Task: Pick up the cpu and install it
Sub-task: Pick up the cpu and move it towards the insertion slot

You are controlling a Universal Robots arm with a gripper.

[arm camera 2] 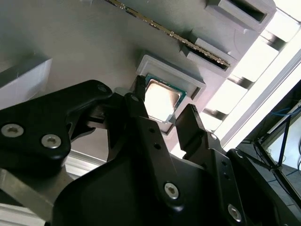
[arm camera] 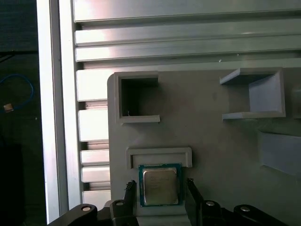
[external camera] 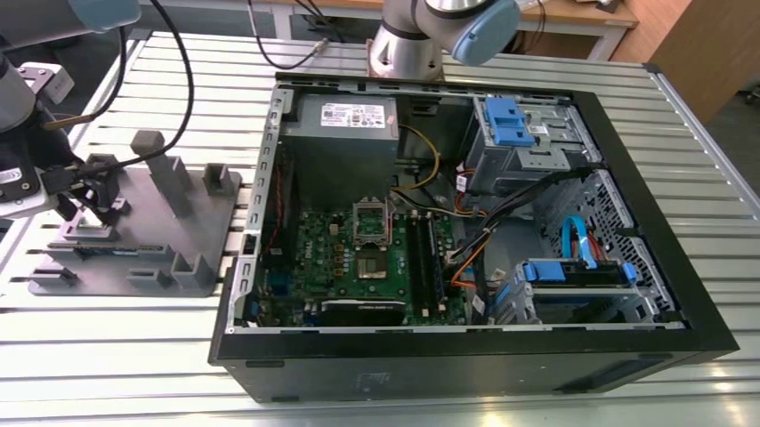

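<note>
The black two-fingered hand [arm camera: 160,190] is hovering open, its fingers straddling without touching the small silver-topped square cpu [arm camera: 160,185]. The cpu is lying in a recess of the grey plastic fixture [external camera: 149,222], which in the exterior view is sitting at nine o'clock from the open black computer case [external camera: 451,360].

In both wrist views my gripper [arm camera: 159,184] shows its two black fingers [arm camera 2: 143,117] spread apart with an open gap between the tips, gripping nothing, while at the exterior view's left edge my grey wrist [external camera: 14,116] points it downward.
</note>
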